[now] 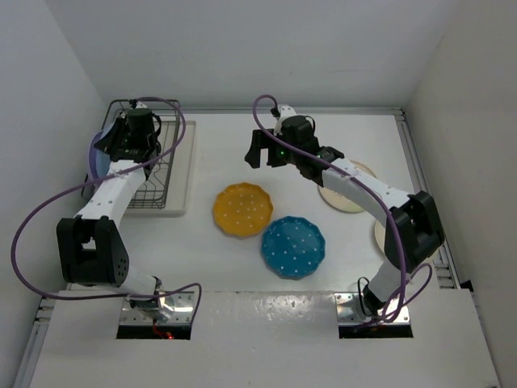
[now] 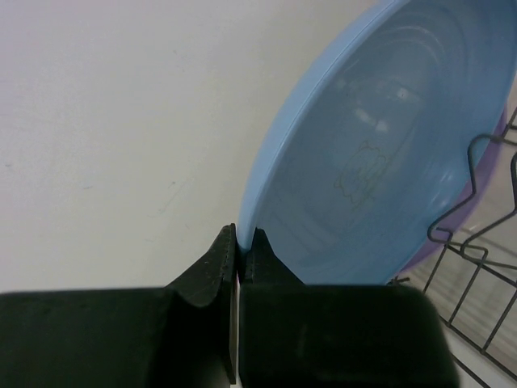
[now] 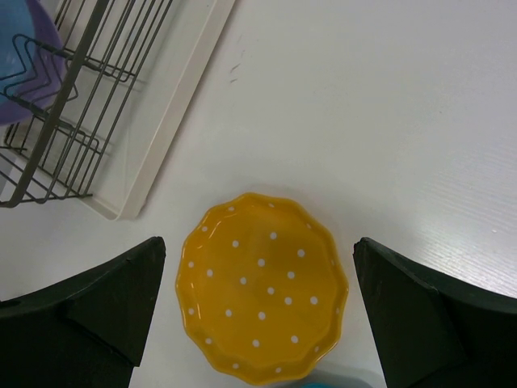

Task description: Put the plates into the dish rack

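The step in hand looks like seating the light blue plate in the dish rack, which sits in the upper left of the overhead frame on a cream tray. The left tool is pinched narrow on the lower rim of that plate and holds it on edge over the rack wires. A lavender plate stands in the rack just behind it. Whether the blue plate is already down between the tines I cannot tell.

The right tool hangs above the middle of the bench, its jaws spread wide and empty, with the yellow dotted plate directly below. The teal dotted plate lies just beside the yellow one, toward the lower right. A cream plate is partly hidden under the right arm.

Next, the left tool probably needs to lower the blue plate into a slot and let go. The yellow plate lies flat, so the right tool would have to catch its rim, which may be awkward.

No brand or readable writing shows. There is only a faint mark at the centre of the blue plate, too dim to make out.
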You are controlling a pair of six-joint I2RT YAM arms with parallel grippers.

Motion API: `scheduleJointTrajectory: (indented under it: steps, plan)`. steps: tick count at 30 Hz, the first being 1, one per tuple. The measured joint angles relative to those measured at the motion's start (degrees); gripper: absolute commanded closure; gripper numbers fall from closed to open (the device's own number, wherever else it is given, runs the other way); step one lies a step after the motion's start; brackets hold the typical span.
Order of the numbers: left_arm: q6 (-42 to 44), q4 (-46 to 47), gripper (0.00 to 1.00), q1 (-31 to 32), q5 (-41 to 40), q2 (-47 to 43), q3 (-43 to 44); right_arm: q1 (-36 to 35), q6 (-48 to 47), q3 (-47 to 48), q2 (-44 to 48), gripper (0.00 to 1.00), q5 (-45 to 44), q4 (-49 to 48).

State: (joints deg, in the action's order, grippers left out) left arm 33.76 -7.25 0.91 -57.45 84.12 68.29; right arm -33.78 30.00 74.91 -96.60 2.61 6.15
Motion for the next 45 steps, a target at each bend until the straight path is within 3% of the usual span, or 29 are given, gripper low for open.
scheduleJointTrajectory:
  steps: [8, 14, 15, 18, 23, 27, 31, 34, 36, 38, 45]
  plan:
    - [-1.5, 0.1, 1.0, -0.6, 0.9, 2.4, -4.0, 0.2, 0.0, -0.3, 0.1, 0.0, 0.0, 0.0]
    - [-3.9, -4.2, 0.51, -0.9, 2.9, 3.1, -4.0, 0.6, 0.2, -0.3, 0.3, 0.0, -0.4, 1.1]
    - [-4.2, -4.8, 0.49, -1.1, 3.1, 3.2, -3.9, 0.8, 0.2, -0.3, 0.3, 0.0, -0.5, 1.4]
    - [-4.4, -7.4, 0.32, -1.8, 3.4, 3.2, -3.3, 2.7, 0.8, -0.3, 0.9, 0.0, -1.6, 3.7]
    - [-4.7, -11.1, 0.25, -2.3, 3.8, 3.4, 1.9, 9.4, 1.3, -2.0, 4.9, 0.0, -8.0, 8.6]
    - [-5.4, -14.8, 0.18, -2.3, 6.1, 3.6, 8.4, 20.1, 4.2, -6.8, 10.3, 0.0, -11.4, 12.3]
    - [-7.6, -20.8, 0.17, -2.3, 11.5, 3.6, 15.6, 32.5, 10.6, -17.2, 16.7, 0.0, -14.4, 14.2]
    - [-9.0, -25.4, 0.1, -1.6, 17.8, 3.6, 20.2, 39.3, 14.0, -26.4, 20.7, 0.0, -17.7, 15.3]
    - [-9.7, -27.7, 0.05, -0.9, 22.7, 3.5, 21.9, 41.1, 15.1, -30.0, 21.4, 0.0, -19.2, 16.2]
    - [-9.9, -29.7, 0.0, -0.3, 28.2, 3.2, 22.5, 42.4, 15.6, -31.5, 20.8, 0.06, -19.1, 17.0]
    - [-10.6, -36.4, 0.0, 0.1, 48.0, 0.4, 24.7, 45.6, 19.0, -30.8, 19.6, 0.06, -24.7, 20.9]
